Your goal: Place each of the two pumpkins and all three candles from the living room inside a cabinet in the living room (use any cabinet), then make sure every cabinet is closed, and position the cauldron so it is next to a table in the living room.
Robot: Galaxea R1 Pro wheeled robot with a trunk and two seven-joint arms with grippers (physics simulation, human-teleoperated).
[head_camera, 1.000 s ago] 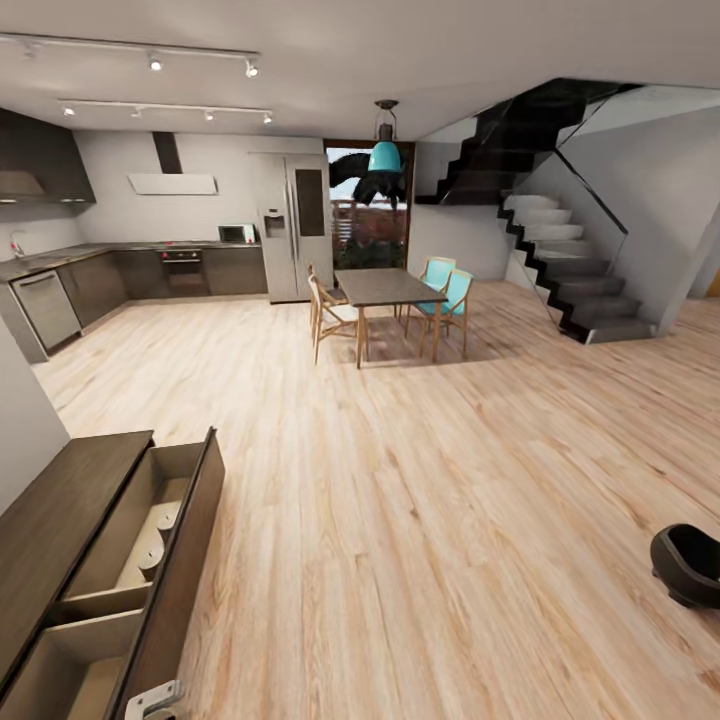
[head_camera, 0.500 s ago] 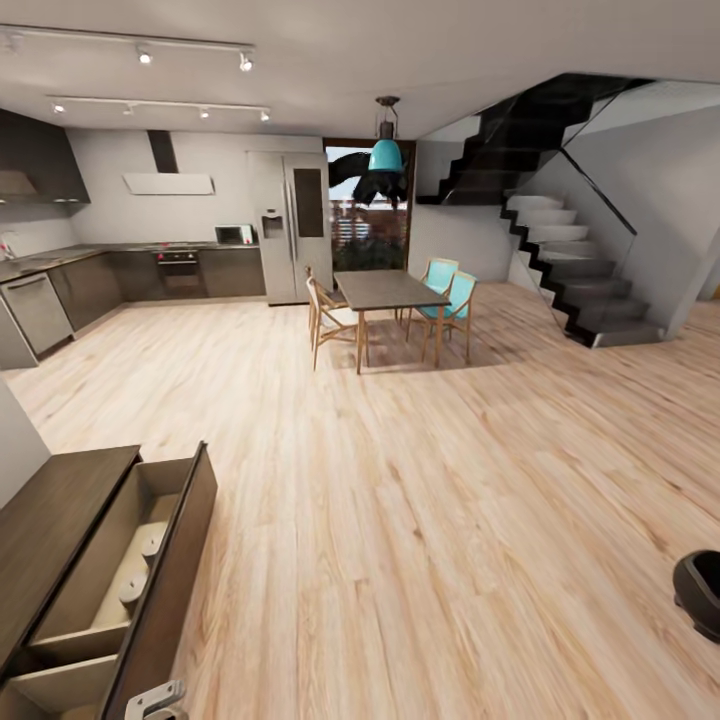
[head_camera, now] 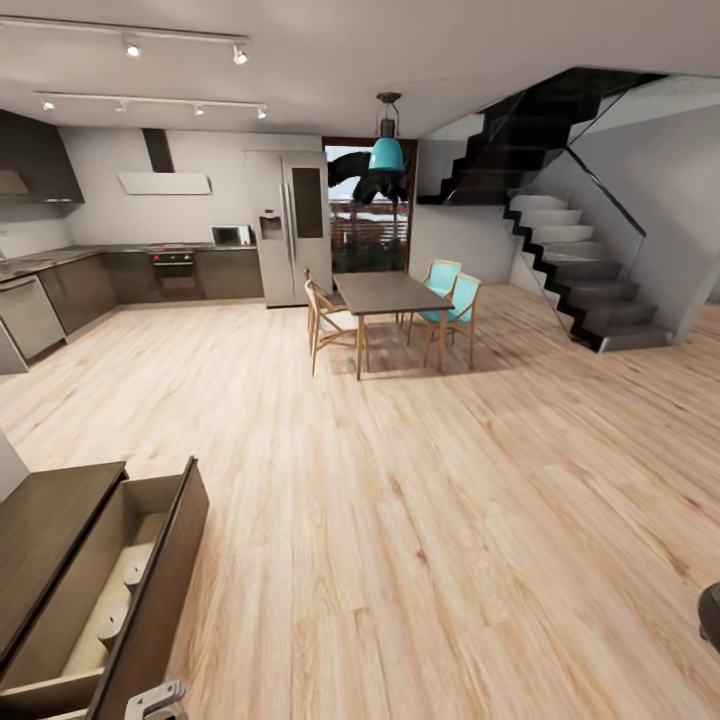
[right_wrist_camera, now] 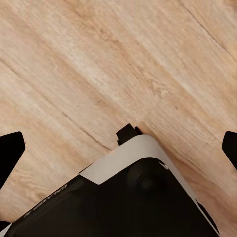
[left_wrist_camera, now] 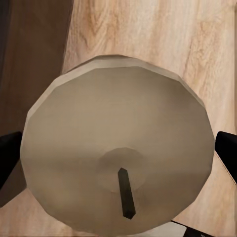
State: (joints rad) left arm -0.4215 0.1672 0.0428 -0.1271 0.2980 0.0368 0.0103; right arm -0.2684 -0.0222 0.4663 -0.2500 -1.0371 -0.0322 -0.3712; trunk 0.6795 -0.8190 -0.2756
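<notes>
In the left wrist view, my left gripper [left_wrist_camera: 118, 150] is shut on a grey-tan candle [left_wrist_camera: 116, 133] with a dark wick, one black finger on each side. The dark-brown cabinet [head_camera: 45, 530] sits at the head view's lower left. Its drawer [head_camera: 175, 560] is pulled open, and two more candles [head_camera: 135, 573] stand on the pale inside. The black cauldron [head_camera: 711, 612] is cut off by the right edge of the head view. My right gripper [right_wrist_camera: 118, 148] is open over bare wood floor. The pumpkins are out of view.
A dark dining table [head_camera: 388, 291] with wooden and teal chairs [head_camera: 452, 300] stands mid-room. The kitchen units [head_camera: 60, 290] and fridge [head_camera: 292, 228] line the back left, and a staircase [head_camera: 580, 270] rises at the right. Wide wood floor lies between. My base [right_wrist_camera: 123, 197] shows below the right gripper.
The whole head view has shifted, so the camera moved. The cabinet has slid toward the lower left corner, and the cauldron has nearly left the frame at the right.
</notes>
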